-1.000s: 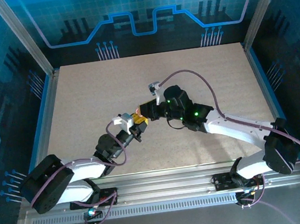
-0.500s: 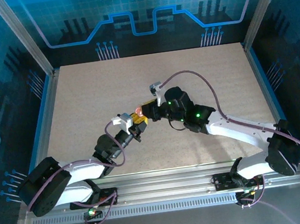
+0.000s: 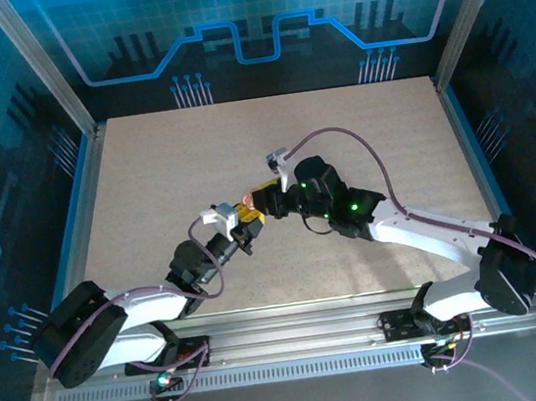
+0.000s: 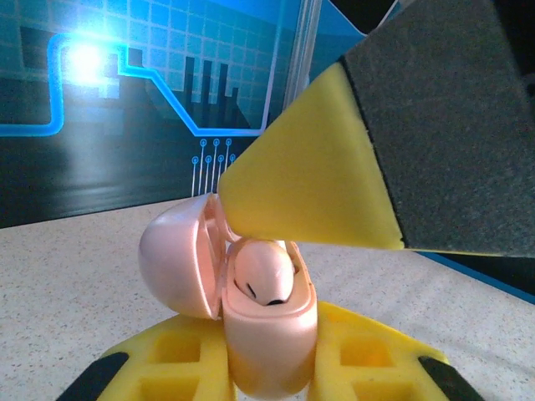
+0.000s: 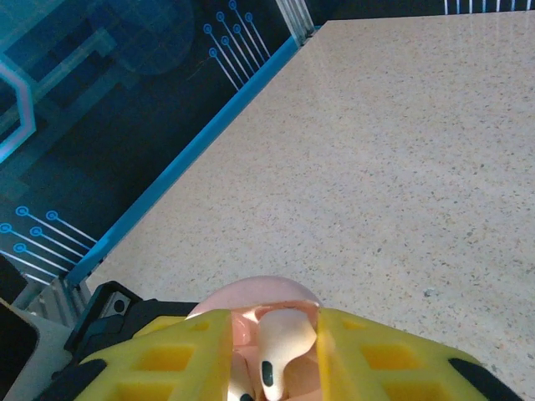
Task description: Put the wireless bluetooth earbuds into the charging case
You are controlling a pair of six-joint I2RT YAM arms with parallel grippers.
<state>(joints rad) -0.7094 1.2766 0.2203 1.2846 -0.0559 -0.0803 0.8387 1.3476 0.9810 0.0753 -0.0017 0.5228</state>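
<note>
I see my right gripper (image 3: 268,198) drawn back a touch toward its own side. The pink case (image 3: 248,203) now shows beside it, and my left gripper stays where it was.

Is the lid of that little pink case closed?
No, the pink case has its lid swung open, with a pale earbud sitting inside.

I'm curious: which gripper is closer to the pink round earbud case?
Left. The left gripper clamps the pink round earbud case; the right gripper sits at its open top.
</note>
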